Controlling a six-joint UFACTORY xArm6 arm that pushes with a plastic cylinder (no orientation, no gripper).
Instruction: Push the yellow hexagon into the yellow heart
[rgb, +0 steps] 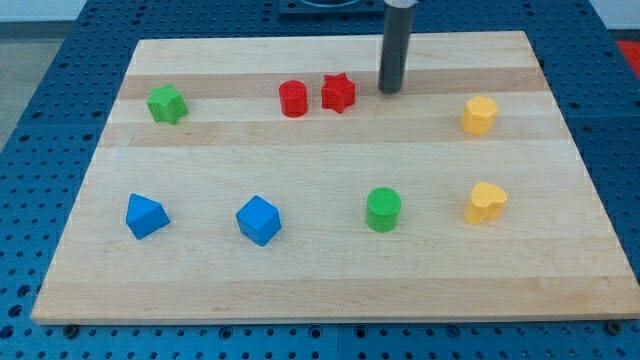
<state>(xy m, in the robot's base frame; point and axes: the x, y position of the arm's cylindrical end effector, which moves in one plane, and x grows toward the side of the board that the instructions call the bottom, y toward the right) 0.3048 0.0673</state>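
The yellow hexagon (479, 115) sits on the wooden board at the view's upper right. The yellow heart (485, 202) lies below it, toward the view's lower right, well apart from it. My tip (389, 91) is the lower end of a dark rod near the view's top centre. It stands to the left of the yellow hexagon with a clear gap, and just right of the red star (338, 93).
A red cylinder (293, 99) stands left of the red star. A green star (167, 104) is at the upper left. A blue block (146, 216), a blue cube (259, 220) and a green cylinder (383, 209) line the lower part. The board's right edge (588, 180) is near the yellow blocks.
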